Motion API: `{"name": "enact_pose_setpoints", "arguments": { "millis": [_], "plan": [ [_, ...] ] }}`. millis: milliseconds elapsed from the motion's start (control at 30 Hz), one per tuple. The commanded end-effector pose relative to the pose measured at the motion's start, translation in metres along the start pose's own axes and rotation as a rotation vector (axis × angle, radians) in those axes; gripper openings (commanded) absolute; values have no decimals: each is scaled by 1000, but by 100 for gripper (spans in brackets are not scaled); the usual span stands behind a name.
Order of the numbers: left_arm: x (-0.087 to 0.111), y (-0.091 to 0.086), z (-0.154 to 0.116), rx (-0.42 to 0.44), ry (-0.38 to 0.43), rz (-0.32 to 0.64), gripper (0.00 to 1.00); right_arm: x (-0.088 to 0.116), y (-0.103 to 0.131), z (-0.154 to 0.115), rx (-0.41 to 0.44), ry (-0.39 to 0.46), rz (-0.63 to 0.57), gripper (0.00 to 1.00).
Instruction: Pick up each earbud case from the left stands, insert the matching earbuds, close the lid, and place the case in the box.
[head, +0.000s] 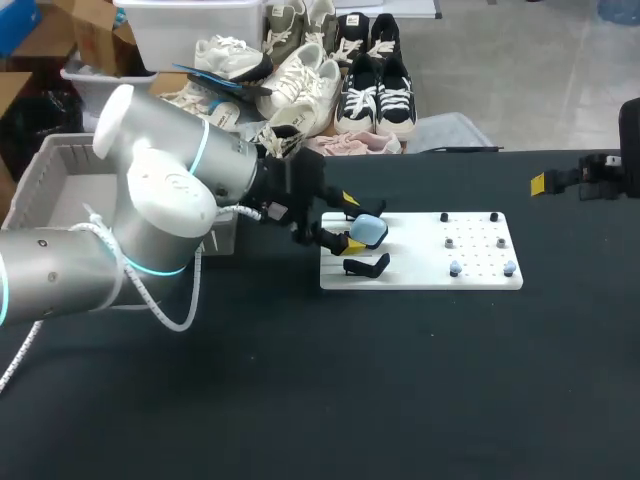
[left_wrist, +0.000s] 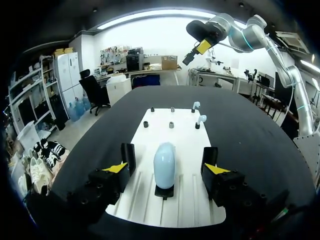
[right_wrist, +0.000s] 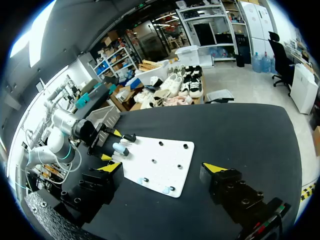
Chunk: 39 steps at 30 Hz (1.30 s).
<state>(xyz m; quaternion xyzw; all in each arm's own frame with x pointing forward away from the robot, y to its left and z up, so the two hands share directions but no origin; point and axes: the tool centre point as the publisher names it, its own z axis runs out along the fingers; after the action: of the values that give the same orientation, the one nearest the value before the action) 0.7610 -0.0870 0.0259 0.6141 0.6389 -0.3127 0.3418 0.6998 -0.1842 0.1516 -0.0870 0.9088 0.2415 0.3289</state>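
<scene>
A light blue earbud case (left_wrist: 165, 162) stands upright on a black stand (left_wrist: 165, 191) at the near end of the white board (left_wrist: 187, 150). My left gripper (left_wrist: 167, 168) is open around it, a yellow-tipped finger on each side with a gap to the case. In the head view the case (head: 370, 231) sits just past the left gripper (head: 351, 222), and an empty black stand (head: 368, 266) is beside it. Empty pegs (head: 445, 217) and two blue earbuds (head: 455, 268) on pegs are at the board's right part. My right gripper (head: 560, 182) hangs open at the far right, away from the board, holding nothing.
A grey box (head: 60, 165) stands at the table's left, behind my left arm. In the right wrist view, the white board (right_wrist: 165, 160) lies ahead of the right gripper (right_wrist: 162, 167), with the left gripper (right_wrist: 107, 145) at its far end. Black tabletop surrounds the board.
</scene>
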Motion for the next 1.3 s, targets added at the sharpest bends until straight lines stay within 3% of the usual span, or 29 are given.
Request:
{"name": "enact_pose_setpoints", "arguments": {
  "millis": [33,700,867,1300],
  "plan": [
    [1,6,3,10,-1,-2,97,0,-1,0,-4,-1,-1,100],
    [2,5,12,33,-5,-14,71,0,-1,0,-4,-1,-1,100],
    [2,4,13,37,-4,-18,59,0,-1,0,-4,-1,-1,100],
    [5,5,13,40,1,-22,47,0,-1,0,-4,-1,-1,100]
  ]
}}
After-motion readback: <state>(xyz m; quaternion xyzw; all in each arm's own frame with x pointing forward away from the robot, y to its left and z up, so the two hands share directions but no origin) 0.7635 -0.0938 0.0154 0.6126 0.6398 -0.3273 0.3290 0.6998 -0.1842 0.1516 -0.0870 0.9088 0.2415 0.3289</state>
